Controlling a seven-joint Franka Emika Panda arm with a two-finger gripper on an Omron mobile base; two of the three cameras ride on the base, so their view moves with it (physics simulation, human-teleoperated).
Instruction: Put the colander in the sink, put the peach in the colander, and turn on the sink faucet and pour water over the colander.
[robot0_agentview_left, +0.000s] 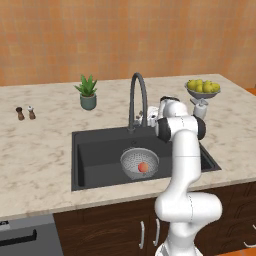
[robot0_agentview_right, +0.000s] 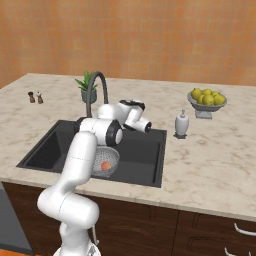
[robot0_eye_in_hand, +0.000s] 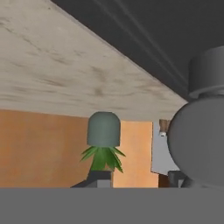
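We see the small reddish-orange peach (robot0_agentview_left: 143, 167) inside the perforated silver-grey metal colander (robot0_agentview_left: 133, 159) in the dark-grey rectangular sink (robot0_agentview_left: 95, 155); our gripper (robot0_agentview_left: 148, 116) sits beside the dark gooseneck faucet (robot0_agentview_left: 137, 95), its width unclear.

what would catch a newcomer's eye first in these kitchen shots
The white robot arm rising over the large dark-grey rectangular sink, its hand reaching toward the base of the tall dark-grey gooseneck faucet. Next, the small reddish-orange peach sitting inside the round silver perforated colander in the basin. Behind, a footed bowl of yellow-green fruit brightens the counter's right end.
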